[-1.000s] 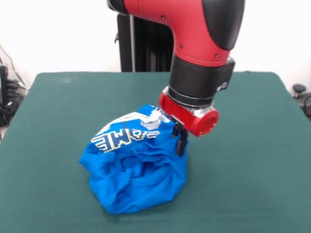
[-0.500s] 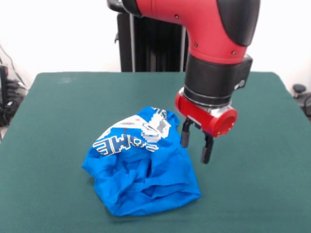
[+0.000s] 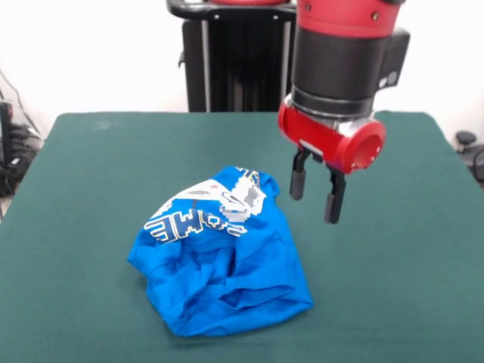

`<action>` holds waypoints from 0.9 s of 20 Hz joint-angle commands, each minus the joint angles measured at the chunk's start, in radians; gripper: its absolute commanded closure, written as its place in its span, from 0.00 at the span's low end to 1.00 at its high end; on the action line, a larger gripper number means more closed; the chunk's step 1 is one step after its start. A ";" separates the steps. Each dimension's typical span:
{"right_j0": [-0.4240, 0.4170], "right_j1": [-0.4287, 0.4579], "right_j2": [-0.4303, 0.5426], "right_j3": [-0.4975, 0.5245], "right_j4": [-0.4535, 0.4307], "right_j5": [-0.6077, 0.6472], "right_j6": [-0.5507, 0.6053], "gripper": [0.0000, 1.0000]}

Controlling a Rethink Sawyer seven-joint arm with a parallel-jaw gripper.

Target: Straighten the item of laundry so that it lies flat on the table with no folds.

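- Front view is showing the blue T-shirt lying crumpled in a mound on the green table, white lettering facing up, near the table's middle.
- Gripper is hanging above the cloth, just beside the shirt's printed corner, fingers parted and holding nothing.
- Folds are bunching along the near hem; flattening is not yet achieved.
- Judgement: the raised, parted pose is suiting a fresh grasp at an edge.

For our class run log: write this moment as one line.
end effector: open, empty, raised beside shirt | T-shirt: crumpled heap | table: green | flattening: not done
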 commanded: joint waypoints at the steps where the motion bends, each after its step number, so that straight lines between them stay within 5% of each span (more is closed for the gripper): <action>1: 0.016 0.096 0.010 -0.018 -0.015 0.014 0.186 0.00; 18: 0.040 0.296 -0.094 -0.056 -0.014 -0.225 0.217 0.00</action>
